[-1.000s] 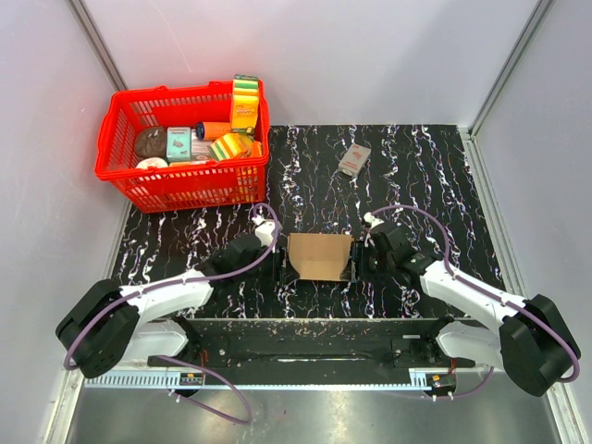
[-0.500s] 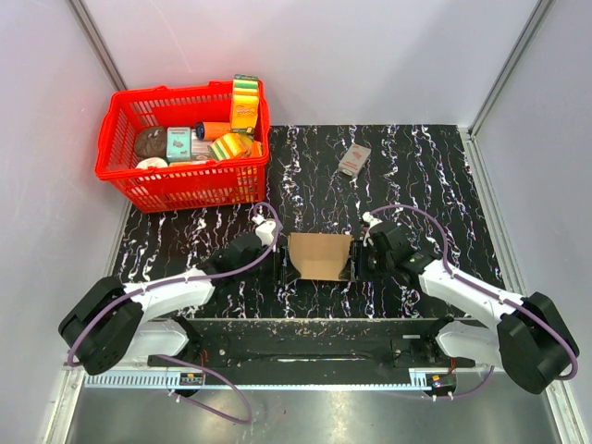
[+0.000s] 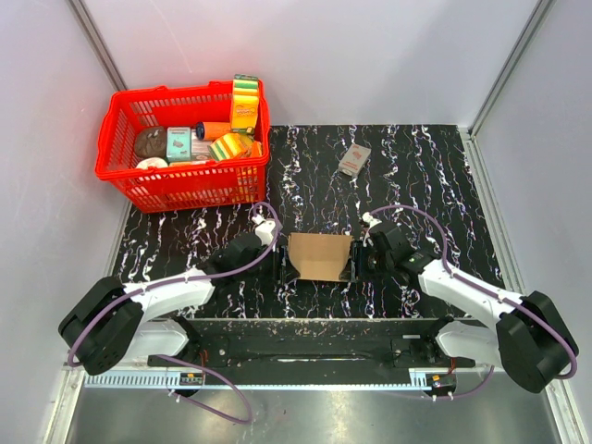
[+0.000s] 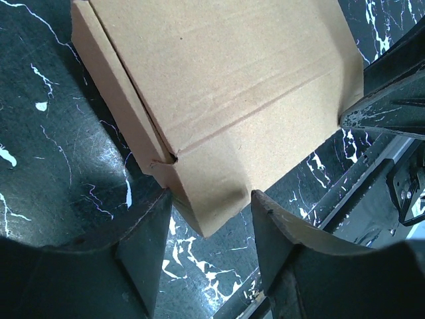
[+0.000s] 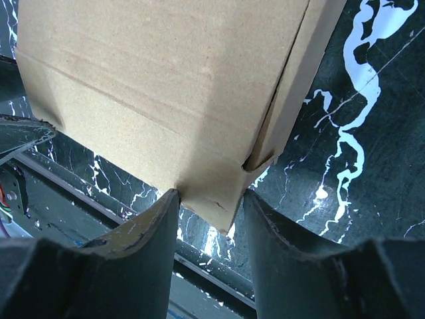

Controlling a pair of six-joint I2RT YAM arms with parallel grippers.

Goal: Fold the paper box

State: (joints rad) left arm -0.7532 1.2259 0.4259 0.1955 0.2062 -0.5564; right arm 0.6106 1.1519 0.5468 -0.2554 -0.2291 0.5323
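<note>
The paper box (image 3: 319,256) is plain brown cardboard, lying flat at the near middle of the black marbled table. My left gripper (image 3: 280,264) is at its near left corner and my right gripper (image 3: 355,262) at its near right corner. In the left wrist view the box (image 4: 219,80) fills the top, and a corner flap reaches between the jaws of the left gripper (image 4: 211,196), touching both tips. In the right wrist view the box (image 5: 166,80) has a corner flap pinched between the jaws of the right gripper (image 5: 211,193).
A red basket (image 3: 176,91) with several packaged goods stands at the back left. A small grey-and-red packet (image 3: 353,159) lies at the back middle. Grey walls close in the table on three sides. The arms' base rail runs along the near edge.
Almost nothing differs. The right arm has shifted very slightly; the box and the left gripper stay in place.
</note>
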